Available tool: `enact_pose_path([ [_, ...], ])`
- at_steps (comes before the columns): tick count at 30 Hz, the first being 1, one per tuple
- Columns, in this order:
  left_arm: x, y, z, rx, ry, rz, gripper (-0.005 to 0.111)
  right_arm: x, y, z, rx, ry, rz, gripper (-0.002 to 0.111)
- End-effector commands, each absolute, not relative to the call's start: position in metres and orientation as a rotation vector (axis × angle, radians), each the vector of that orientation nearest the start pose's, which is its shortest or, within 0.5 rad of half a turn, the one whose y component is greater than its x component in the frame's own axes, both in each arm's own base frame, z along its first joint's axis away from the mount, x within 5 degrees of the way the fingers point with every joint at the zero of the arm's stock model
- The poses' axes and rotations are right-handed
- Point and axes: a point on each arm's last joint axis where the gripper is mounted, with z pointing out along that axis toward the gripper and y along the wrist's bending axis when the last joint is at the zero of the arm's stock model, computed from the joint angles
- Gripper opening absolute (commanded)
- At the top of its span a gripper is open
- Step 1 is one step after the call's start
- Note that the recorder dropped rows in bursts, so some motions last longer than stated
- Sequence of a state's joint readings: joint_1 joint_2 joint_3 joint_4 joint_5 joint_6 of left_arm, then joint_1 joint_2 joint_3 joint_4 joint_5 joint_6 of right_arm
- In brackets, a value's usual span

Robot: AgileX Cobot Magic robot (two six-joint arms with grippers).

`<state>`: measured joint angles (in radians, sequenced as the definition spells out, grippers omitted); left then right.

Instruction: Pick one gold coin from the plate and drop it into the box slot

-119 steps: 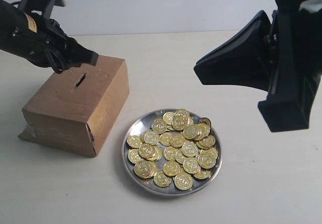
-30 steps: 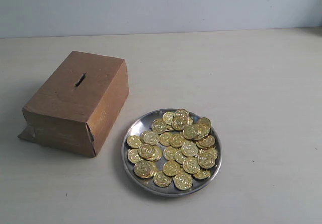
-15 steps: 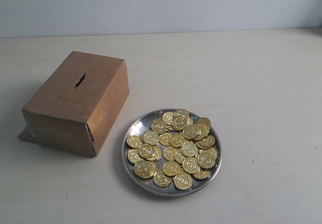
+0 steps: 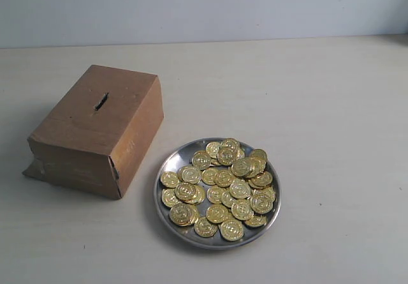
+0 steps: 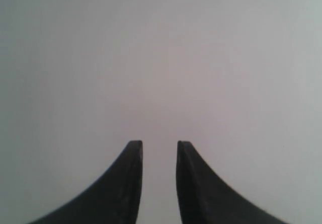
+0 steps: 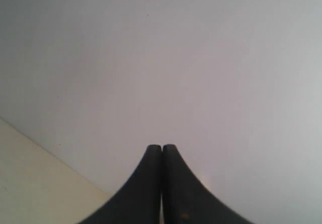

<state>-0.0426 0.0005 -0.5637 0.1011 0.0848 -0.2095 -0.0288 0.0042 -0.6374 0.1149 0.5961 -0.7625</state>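
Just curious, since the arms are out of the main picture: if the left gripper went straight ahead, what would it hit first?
Nothing close: ahead of the left gripper there is only a plain pale surface, probably a wall; its distance is unclear.

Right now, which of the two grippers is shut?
The right gripper: its jaws touch along their length. The left gripper differs, its jaws standing apart with plain background showing between them.
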Motion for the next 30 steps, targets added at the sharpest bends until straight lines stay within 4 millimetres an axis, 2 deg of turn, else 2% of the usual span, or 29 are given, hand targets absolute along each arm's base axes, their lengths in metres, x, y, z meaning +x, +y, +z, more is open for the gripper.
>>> enact_pose_path([
  [1, -0.01, 0.001, 0.368, -0.046, 1.037, -0.143, 0.026, 0.007, 0.004, 0.325, -0.501, 1.408, -0.535, 0.0],
  [8, 0.009, 0.0, 0.34, -0.047, 1.13, -0.142, 0.026, 0.036, 0.002, 0.268, -0.526, 1.516, -0.522, 0.0],
  [10, 0.022, -0.001, 0.318, -0.048, 1.206, -0.142, 0.026, 0.046, 0.001, 0.234, -0.562, 1.619, -0.505, 0.0],
  [12, 0.03, -0.001, 0.301, -0.05, 1.261, -0.14, 0.026, 0.05, 0.001, 0.212, -0.582, 1.68, -0.489, 0.0],
  [14, 0.038, -0.001, 0.282, -0.052, 1.319, -0.138, 0.026, 0.051, 0.001, 0.199, -0.595, 1.719, -0.479, 0.0],
  [18, 0.049, -0.002, 0.247, -0.054, 1.429, -0.135, 0.026, 0.052, 0.001, 0.19, -0.609, 1.746, -0.479, 0.0],
  [22, 0.054, -0.003, 0.223, -0.042, 1.502, -0.147, 0.026, 0.053, -0.001, 0.181, -0.65, 1.756, -0.533, 0.0],
  [25, 0.056, -0.004, 0.208, -0.041, 1.545, -0.147, 0.026, 0.054, -0.001, 0.185, -0.637, 1.717, -0.547, 0.0],
  [30, 0.056, -0.003, 0.199, -0.054, 1.636, -0.132, 0.026, 0.055, -0.002, 0.19, -0.618, 1.666, -0.561, 0.0],
])
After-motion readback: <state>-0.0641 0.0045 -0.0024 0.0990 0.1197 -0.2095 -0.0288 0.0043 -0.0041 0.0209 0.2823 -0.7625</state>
